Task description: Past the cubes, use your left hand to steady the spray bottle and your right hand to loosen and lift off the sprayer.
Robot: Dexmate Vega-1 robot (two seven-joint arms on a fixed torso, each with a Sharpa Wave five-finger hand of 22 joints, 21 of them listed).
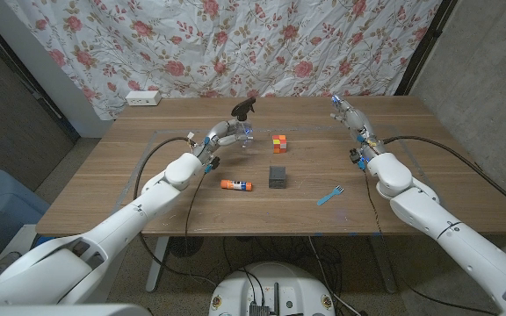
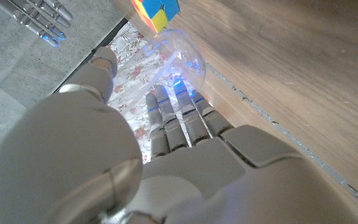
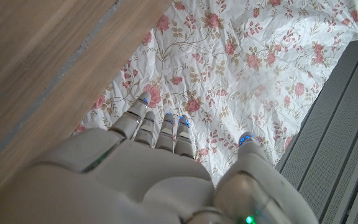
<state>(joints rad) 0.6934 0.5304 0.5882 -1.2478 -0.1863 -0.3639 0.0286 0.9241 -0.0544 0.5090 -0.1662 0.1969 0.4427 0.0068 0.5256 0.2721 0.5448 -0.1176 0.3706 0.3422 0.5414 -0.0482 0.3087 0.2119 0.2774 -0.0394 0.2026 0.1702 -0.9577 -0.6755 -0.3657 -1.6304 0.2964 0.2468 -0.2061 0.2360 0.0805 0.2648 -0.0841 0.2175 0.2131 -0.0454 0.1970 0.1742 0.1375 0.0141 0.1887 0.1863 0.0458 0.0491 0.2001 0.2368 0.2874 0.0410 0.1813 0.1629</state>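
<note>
The clear spray bottle (image 1: 246,128) with its black sprayer (image 1: 244,107) is upright beside the multicoloured cube, left of the table's middle. My left hand (image 1: 224,134) grips the bottle's body from its left side. In the left wrist view the fingers (image 2: 179,118) and the thumb (image 2: 104,62) close around the clear bottle (image 2: 182,56). My right hand (image 1: 346,112) hovers open near the table's far right, well apart from the sprayer, with nothing in it. Its fingers (image 3: 160,127) reach straight out toward the floral curtain.
A multicoloured cube (image 1: 278,142) sits just right of the bottle, and a dark cube (image 1: 278,176) sits nearer to me. An orange-capped glue stick (image 1: 235,185) and a blue fork (image 1: 329,194) lie toward the front. A white power strip (image 1: 143,97) is at the back left.
</note>
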